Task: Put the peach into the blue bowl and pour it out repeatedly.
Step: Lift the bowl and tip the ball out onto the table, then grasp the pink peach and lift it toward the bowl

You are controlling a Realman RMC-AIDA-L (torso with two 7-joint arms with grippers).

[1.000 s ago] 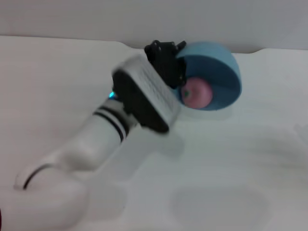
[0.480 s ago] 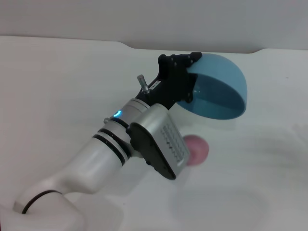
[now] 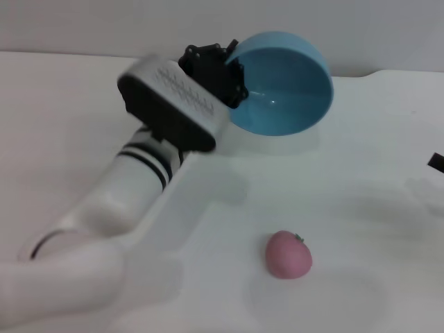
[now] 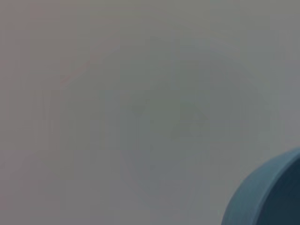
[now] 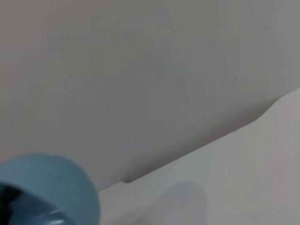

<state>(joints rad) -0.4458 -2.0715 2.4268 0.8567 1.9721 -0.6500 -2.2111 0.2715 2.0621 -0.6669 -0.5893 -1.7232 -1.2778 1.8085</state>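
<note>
Black gripper hardware on the left arm, the left gripper (image 3: 216, 73), is clamped on the near-left rim of the blue bowl (image 3: 281, 87) and holds it raised and tilted, with the glossy inside facing back toward the robot. The bowl is empty. In the left wrist view only a curved edge of the blue bowl (image 4: 269, 192) shows against a plain background; in the right wrist view the blue bowl (image 5: 51, 187) appears farther off with a dark part of the left gripper at its edge. The peach (image 3: 288, 254) lies on the table, well apart from the bowl and nearer the robot, with its small dark stem pointing up and to the right. The right gripper is not identifiable: only a small dark part shows at the right edge of the head view, so its state cannot be told. Judged from this layout, one pour is complete, since the fruit is out and the bowl is still tipped. Remaining for the next cycle: set the bowl upright, pick up the peach, place it in the bowl and tip it out again. Count: one peach, one bowl, one working gripper in view.
</note>
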